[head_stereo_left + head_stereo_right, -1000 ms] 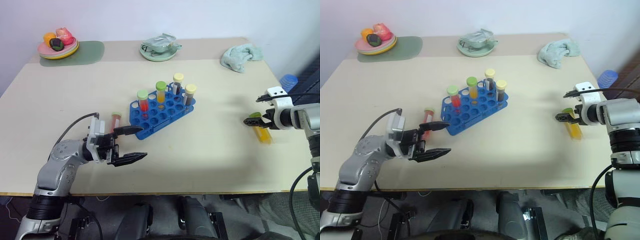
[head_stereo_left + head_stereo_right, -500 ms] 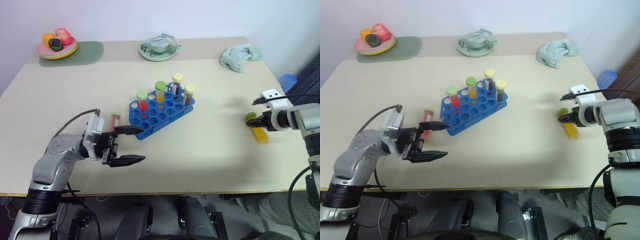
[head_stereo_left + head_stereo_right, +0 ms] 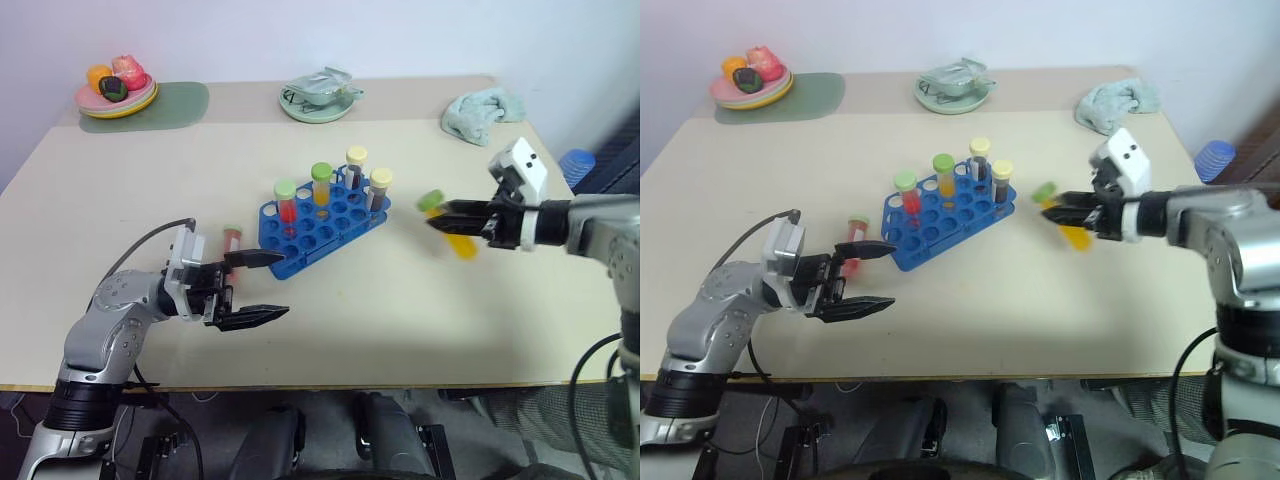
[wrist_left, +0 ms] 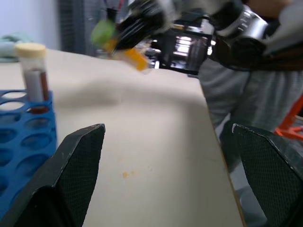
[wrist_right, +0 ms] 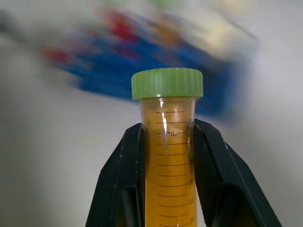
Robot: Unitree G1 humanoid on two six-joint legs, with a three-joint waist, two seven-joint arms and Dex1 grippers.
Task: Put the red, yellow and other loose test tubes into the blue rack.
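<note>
At centre right of the left eye view, the right gripper point(image 3: 462, 212) is clamped on a green-capped yellow tube point(image 3: 447, 226), carried tilted above the table just right of the blue rack point(image 3: 325, 225). The left gripper point(image 3: 255, 288), fingers spread wide, hovers at lower left beside a loose red tube point(image 3: 231, 243). If the yellow tube arrives tilted, it could miss its hole or knock the standing tubes.
</note>
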